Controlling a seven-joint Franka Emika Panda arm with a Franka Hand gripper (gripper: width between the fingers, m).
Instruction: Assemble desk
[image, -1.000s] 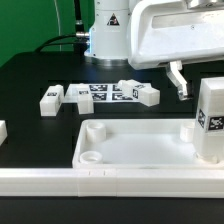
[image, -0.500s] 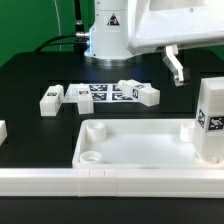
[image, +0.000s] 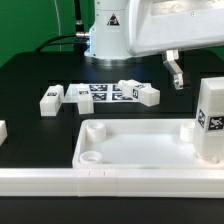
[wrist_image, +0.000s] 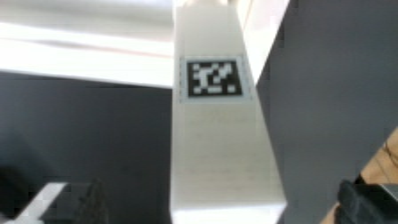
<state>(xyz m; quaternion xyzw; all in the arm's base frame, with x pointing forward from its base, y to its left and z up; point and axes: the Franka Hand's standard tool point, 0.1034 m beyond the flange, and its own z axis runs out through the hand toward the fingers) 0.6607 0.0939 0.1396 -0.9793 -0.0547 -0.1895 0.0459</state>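
Loose legs (image: 51, 100) seen lying on black table (image: 30, 75), unmoved. Desk top (image: 140, 145) unchanged, placed in front. Gripper (image: 178, 72) raised since a second ago, jaws spread, nothing held. Upright leg (image: 210, 120) seen standing at desk top's end on exterior view's right, untouched between fingers (wrist_image: 374, 198).

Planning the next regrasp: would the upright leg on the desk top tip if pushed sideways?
Probably tippy unless seated: the leg is tall and narrow, standing upright at the top's corner. Likely stiff and light; it looks like hard white plastic. Its flat square faces should grip well, not roll.
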